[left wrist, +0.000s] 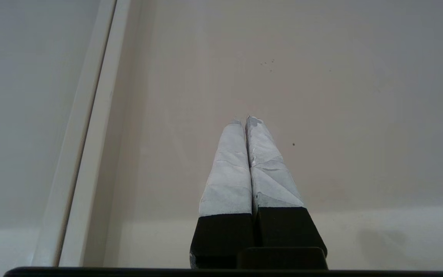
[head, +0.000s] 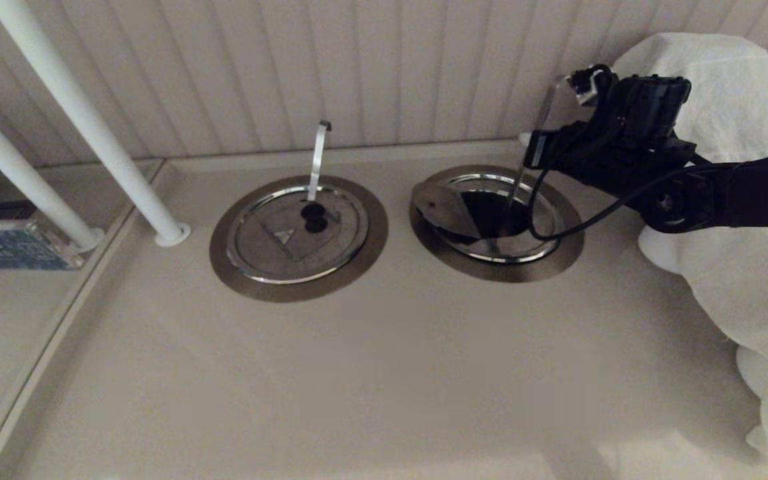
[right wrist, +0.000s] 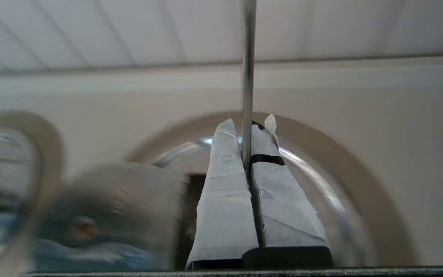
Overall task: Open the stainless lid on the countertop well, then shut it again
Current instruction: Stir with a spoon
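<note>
1. Overhead, from the head view, the right gripper (head: 536, 148) reaches in from the right above the countertop well (head: 496, 223), at the upper part of the slanted steel strip (head: 516, 190). The stainless lid (head: 443, 208) is tipped up at the well's left side, leaving the dark hole uncovered; the strip stands in the open well and is not what raises it. The twin lid (head: 296, 233) lies flat and shut in its own ring, its near-vertical strip (head: 317, 160) untouched.
2. Seen from the left wrist, the left gripper (left wrist: 244, 120) has its taped fingers (left wrist: 227, 169) pressed together on nothing, over bare countertop (left wrist: 340, 96); it looks parked, since one arm suffices.
3. Seen from the right wrist, the taped fingers (right wrist: 225, 184) pinch the strip between them, a narrow grip suited to such thin metal. Beyond them curves the well's bronze ring (right wrist: 363, 184), and the raised lid shows blurred beside it.
</note>
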### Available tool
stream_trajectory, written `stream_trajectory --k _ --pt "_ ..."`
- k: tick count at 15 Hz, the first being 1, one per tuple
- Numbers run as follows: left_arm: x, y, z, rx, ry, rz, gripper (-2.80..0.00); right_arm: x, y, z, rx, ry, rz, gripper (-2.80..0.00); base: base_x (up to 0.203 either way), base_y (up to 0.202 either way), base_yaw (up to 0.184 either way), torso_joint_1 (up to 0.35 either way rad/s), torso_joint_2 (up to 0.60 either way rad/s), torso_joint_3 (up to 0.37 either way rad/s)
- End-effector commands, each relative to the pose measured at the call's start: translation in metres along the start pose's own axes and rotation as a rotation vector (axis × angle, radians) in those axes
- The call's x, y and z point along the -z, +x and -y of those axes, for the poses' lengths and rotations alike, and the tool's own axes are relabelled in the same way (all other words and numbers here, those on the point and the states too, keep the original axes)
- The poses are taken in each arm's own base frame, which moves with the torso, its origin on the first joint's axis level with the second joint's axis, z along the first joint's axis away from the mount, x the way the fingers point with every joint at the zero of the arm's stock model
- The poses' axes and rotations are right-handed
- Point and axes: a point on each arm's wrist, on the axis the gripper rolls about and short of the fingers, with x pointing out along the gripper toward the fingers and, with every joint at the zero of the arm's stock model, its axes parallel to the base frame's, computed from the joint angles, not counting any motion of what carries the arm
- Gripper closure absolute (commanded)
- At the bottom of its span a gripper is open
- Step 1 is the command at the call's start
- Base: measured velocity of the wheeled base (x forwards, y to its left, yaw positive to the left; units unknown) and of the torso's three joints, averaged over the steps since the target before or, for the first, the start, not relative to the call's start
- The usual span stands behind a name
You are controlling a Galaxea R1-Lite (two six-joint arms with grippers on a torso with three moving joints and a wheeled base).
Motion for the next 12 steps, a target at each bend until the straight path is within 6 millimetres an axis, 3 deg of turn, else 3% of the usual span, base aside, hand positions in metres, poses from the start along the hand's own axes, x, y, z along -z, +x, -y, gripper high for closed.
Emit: stream_trajectory --k 1,5,8,12 --pt "0.000 0.000 0.000 -0.001 0.000 -0.001 0.00 -0.001 0.000 0.004 0.008 -0.002 0.003 0.00 0.000 0.000 0.000 0.000 0.00 0.000" --pt "0.000 0.000 0.000 -0.001 0.000 0.000 0.00 0.006 0.008 -0.001 0.000 0.031 0.010 0.00 0.000 0.000 0.000 0.000 0.00 0.000" --pt "0.000 0.000 0.000 -0.001 0.000 -0.001 0.00 0.004 0.005 -0.012 -0.031 0.077 0.010 0.00 0.000 0.000 0.000 0.000 0.00 0.000" --pt "0.000 0.000 0.000 -0.001 0.000 -0.001 0.00 -0.005 -0.003 -0.011 -0.050 0.074 0.018 0.00 0.000 0.000 0.000 0.000 0.00 0.000"
